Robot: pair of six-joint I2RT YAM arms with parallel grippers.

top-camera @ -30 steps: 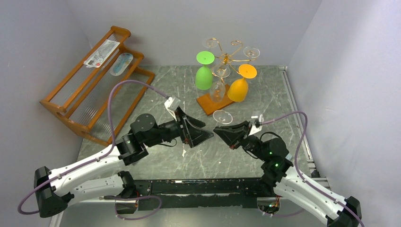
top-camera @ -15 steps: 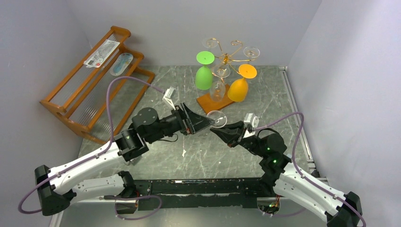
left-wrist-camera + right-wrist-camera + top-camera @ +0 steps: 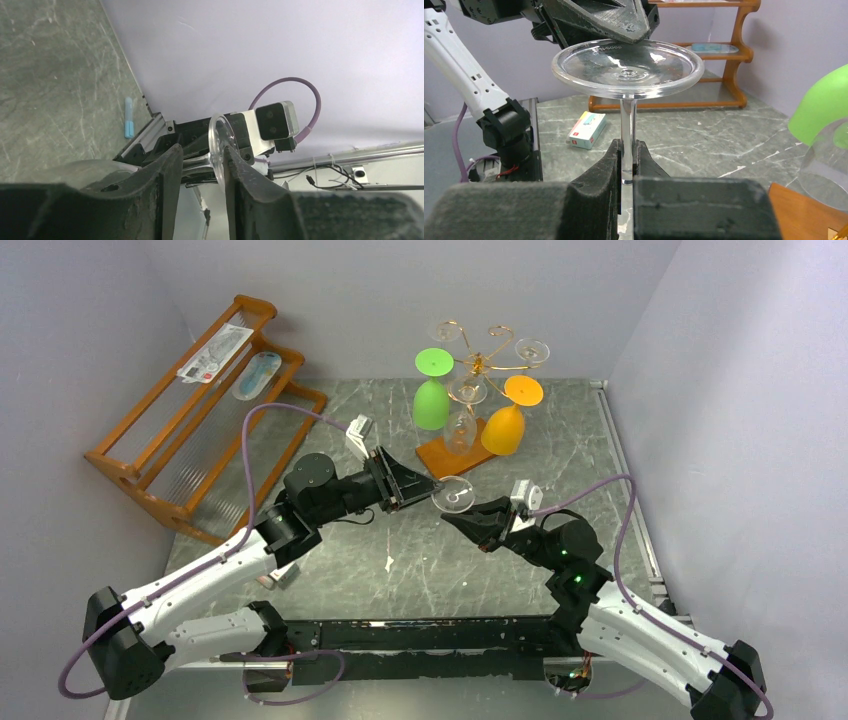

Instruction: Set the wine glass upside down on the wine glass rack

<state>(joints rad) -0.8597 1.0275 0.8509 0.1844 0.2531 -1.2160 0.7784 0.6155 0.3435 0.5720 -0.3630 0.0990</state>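
Observation:
A clear wine glass is held foot-up, its round foot [image 3: 455, 493] [image 3: 626, 67] on top. My right gripper [image 3: 463, 521] [image 3: 626, 150] is shut on its thin stem [image 3: 627, 125]. My left gripper [image 3: 432, 490] [image 3: 201, 149] reaches in from the left, jaws part-way apart. They straddle the foot [image 3: 218, 145]: one finger [image 3: 594, 20] lies over the disc, touching it. The other finger stands off on the stem side, with a gap showing. The gold wire rack [image 3: 478, 362] stands on its wooden base [image 3: 437, 455] just behind.
A green glass [image 3: 431, 400], an orange glass [image 3: 504, 425] and a clear one [image 3: 460, 430] hang on the rack. An orange-brown slatted shelf [image 3: 200, 410] fills the back left. A small white box [image 3: 587, 130] lies on the marble table near the left arm.
My left gripper has moved back to the glass's foot, and its jaws have narrowed around it. The right gripper has carried the glass slightly left toward it.

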